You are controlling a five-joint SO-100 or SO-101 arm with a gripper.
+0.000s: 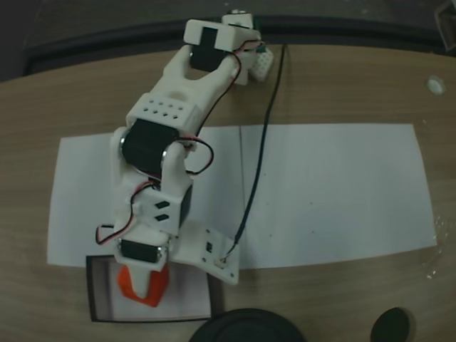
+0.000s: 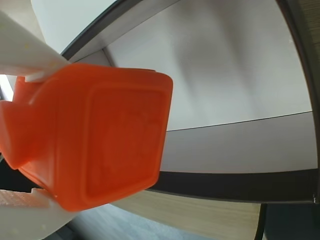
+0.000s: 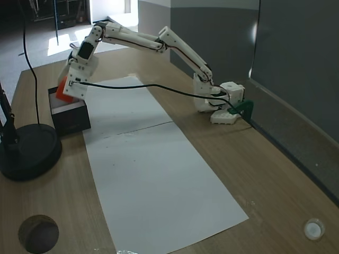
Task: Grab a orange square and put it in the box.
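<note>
Pinching the small bright orange-red cube (image 1: 142,283) between its white plastic fingers, the gripper (image 1: 144,279) hangs over the shallow black-walled, white-floored box (image 1: 96,313). Lower a little, keep inside the walls, then spread.

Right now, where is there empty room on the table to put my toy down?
The white paper sheet is bare from the black cable to its far end, away from the arm. It gets crowded at the box, where the pincer holds the orange square over it, with the round black base beside.
</note>
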